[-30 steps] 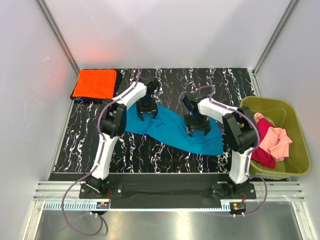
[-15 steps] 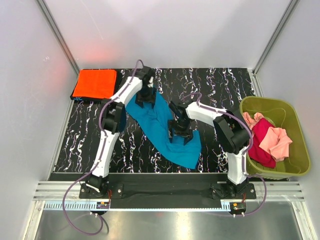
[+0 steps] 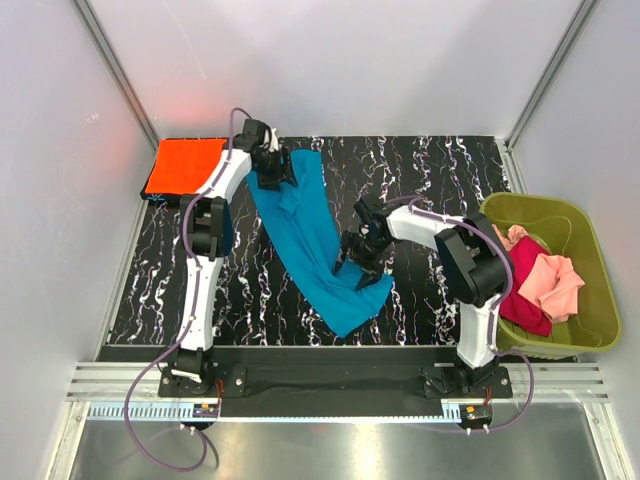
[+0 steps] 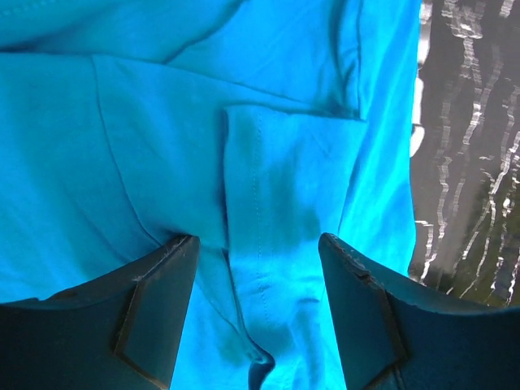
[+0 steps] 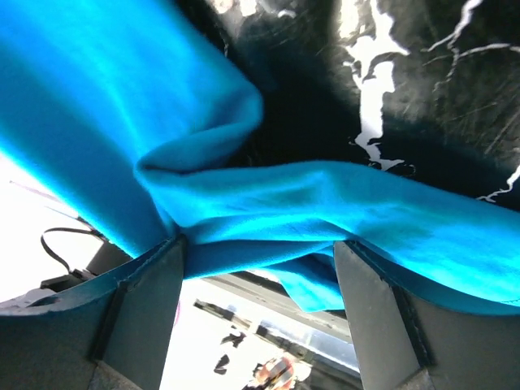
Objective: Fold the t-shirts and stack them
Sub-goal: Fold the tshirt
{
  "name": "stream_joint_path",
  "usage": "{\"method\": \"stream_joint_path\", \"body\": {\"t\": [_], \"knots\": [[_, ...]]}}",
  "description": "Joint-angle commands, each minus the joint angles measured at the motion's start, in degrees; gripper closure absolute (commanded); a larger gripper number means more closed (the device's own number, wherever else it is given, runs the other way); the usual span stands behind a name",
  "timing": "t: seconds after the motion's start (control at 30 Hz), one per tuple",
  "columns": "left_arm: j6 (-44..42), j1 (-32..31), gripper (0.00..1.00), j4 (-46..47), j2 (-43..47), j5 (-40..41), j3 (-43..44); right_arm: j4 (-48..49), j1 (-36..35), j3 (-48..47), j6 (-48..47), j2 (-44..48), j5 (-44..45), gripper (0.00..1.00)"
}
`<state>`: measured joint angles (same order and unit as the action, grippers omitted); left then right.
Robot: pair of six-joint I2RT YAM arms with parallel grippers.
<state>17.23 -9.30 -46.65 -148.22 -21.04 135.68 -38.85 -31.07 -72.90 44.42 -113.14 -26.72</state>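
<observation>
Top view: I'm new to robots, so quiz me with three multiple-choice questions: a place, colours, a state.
1. Where on the black marbled table lies the bright orange cloth shirt? A far left corner; B far right corner; C near middle edge.
2. What colours are the cloth shirts in the olive-green plastic bin? A teal, orange; B white, grey; C pink, magenta-red.
3. How does the teal-blue cloth shirt lie? A folded square; B long rumpled strip; C rolled ball.
Answers: A, it lies far left; C, both show there; B, it runs diagonally.
</observation>
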Motion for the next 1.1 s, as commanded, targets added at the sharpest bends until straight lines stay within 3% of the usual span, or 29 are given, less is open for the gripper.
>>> {"method": "stream_joint_path", "body": {"t": [0.0, 0.27, 0.43, 0.57, 0.73, 0.9, 1.07], "knots": [[0.4, -3.0, 0.32, 2.7, 3.3, 0.1, -2.1, -1.1, -0.5, 1.2, -4.8, 3.1, 0.1, 0.19], [4.6, -6.8, 0.32, -2.6, 13.6, 4.9, -7.6, -7.4, -0.4, -7.5, -11.5, 8.0, 3.2, 0.18], [9.4, -8.2, 0.31, -3.4, 21.5, 16.3, -13.9, -15.4, -0.4, -13.3, -17.3, 9.4, 12.1, 0.18], [13.5, -11.3, 0.34, -6.0, 24.5, 27.1, -15.8, -16.4, -0.5, -11.1, -20.6, 11.4, 15.6, 0.19], [17.1, -16.0, 0.40, -7.8, 23.2, 38.2, -15.9, -16.3, -0.4, -7.1, -22.3, 14.8, 19.1, 0.23], [20.4, -17.7, 0.54, -7.1, 18.9, 40.6, -14.8, -16.0, -0.4, -3.9, -21.9, 16.5, 18.2, 0.29], [21.0, -19.0, 0.55, -7.1, 13.1, 42.0, -10.7, -15.5, -0.4, -1.3, -21.6, 19.2, 18.4, 0.30]]}}
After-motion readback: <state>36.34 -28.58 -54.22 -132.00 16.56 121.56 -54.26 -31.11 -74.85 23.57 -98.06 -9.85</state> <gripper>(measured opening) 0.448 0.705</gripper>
